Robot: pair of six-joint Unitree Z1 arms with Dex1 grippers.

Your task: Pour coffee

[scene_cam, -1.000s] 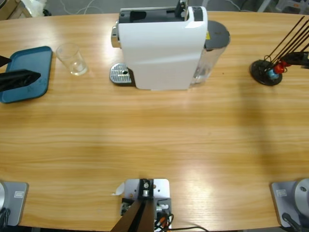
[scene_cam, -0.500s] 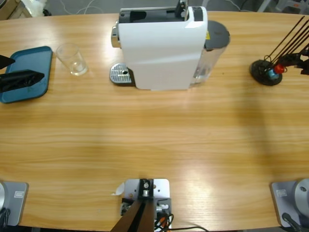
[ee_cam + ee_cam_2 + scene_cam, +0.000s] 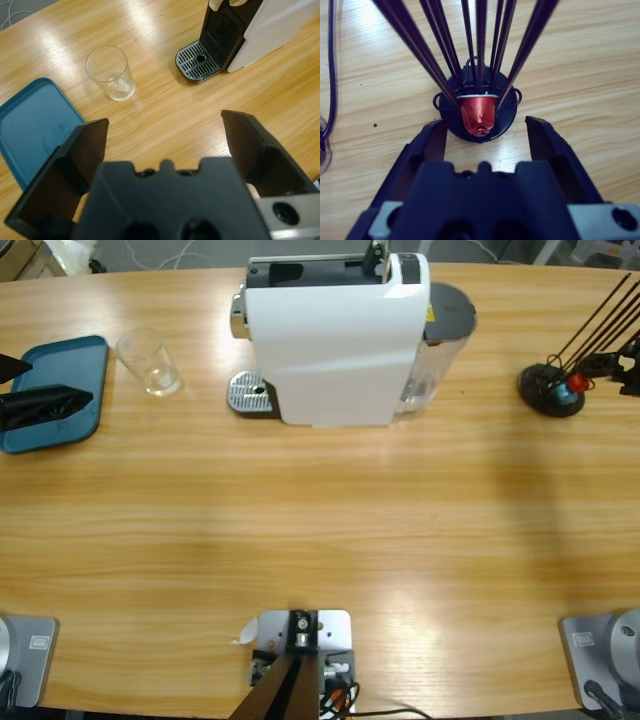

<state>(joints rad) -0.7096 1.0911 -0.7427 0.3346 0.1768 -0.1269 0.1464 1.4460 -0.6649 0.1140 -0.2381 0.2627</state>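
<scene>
A white coffee machine (image 3: 335,340) stands at the back middle, its round drip grille (image 3: 250,394) on the left side; the left wrist view shows that grille (image 3: 199,60) too. An empty clear glass (image 3: 150,362) (image 3: 111,74) stands left of it on the wood. My left gripper (image 3: 50,403) (image 3: 165,132) hovers open over the blue tray (image 3: 65,360), a little way short of the glass. A red capsule (image 3: 478,115) (image 3: 573,383) hangs in a black wire holder (image 3: 550,390). My right gripper (image 3: 487,132) (image 3: 628,370) is open just short of the capsule.
The blue tray (image 3: 30,127) lies at the table's left edge. The holder's long black rods (image 3: 435,50) fan up around the capsule. A dark cable (image 3: 332,65) runs along the wood at the left of the right wrist view.
The left gripper has stayed still over the tray. The right gripper has shifted a little at the table's right edge beside the holder. Glass and machine are unmoved.
</scene>
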